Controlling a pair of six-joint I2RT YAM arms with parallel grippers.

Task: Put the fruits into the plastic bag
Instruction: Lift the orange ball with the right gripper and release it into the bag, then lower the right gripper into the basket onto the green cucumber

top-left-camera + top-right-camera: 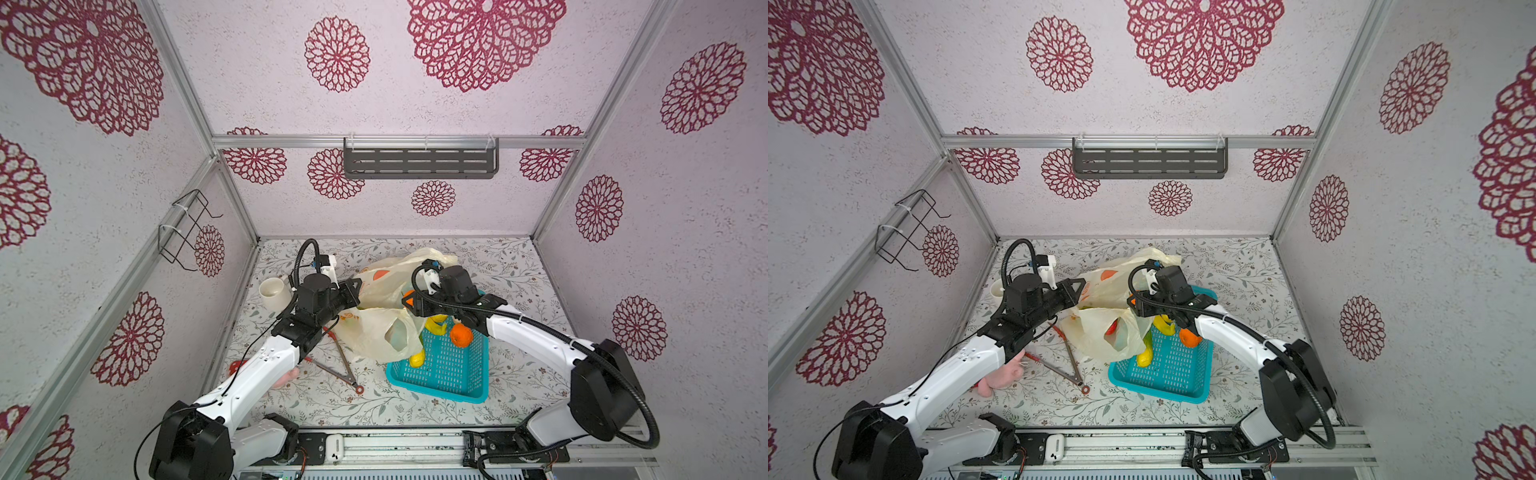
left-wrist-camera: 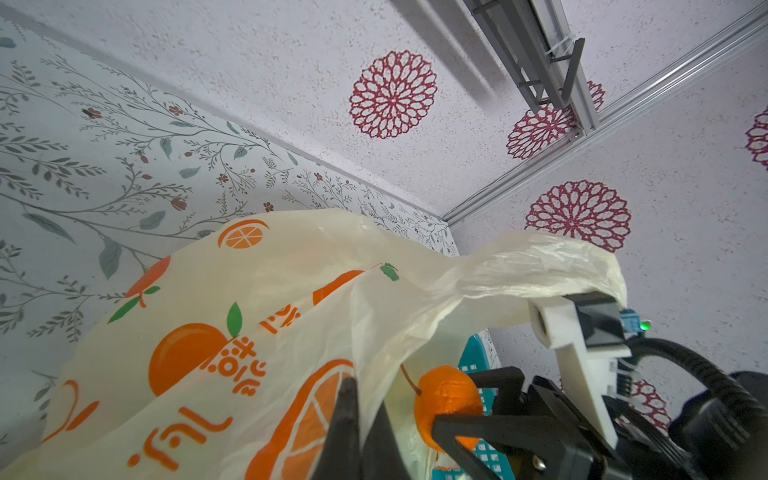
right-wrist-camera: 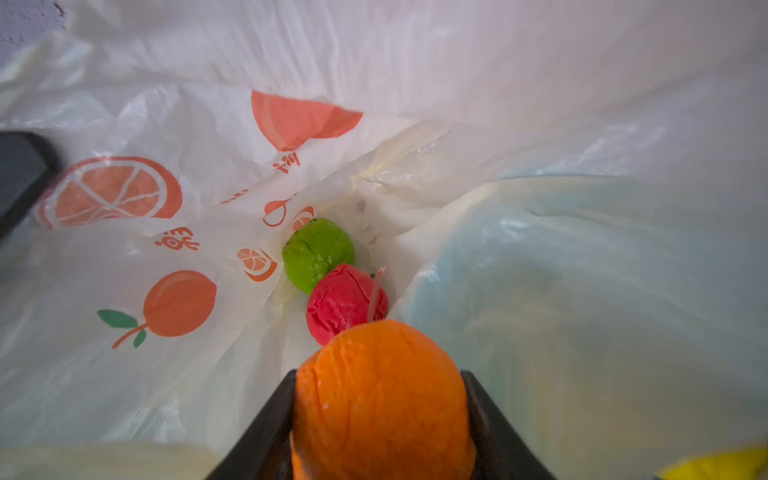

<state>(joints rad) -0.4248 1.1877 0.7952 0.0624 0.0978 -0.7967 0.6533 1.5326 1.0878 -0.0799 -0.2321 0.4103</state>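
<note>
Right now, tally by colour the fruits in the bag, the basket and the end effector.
Orange: 2 (held orange, basket orange)
Yellow: 2 (banana, yellow piece)
Red: 1 (red ball)
Green: 1 (green ball)
Total: 6

Plastic bag [image 1: 386, 328] sits mid-table [image 1: 519, 282], toward the back. Basket [image 1: 453, 374] is just front-right of it, w/ the bag's edge lapping over the basket's rear-left. In the basket: loose orange [image 1: 460, 334], banana [image 1: 436, 325] btwn it & the bag. Tongs [image 1: 343, 365] front-left of bag; cup [image 1: 274, 293] left, nr the wall. Left end effector [image 1: 355, 291] clamps the bag's left rim. Right end effector [image 3: 378, 374] is inside the bag w/ held orange [image 3: 382, 411]. Stemmed fruit [image 3: 345, 301] & round fruit [image 3: 318, 253] lie deeper in, touching.
</note>
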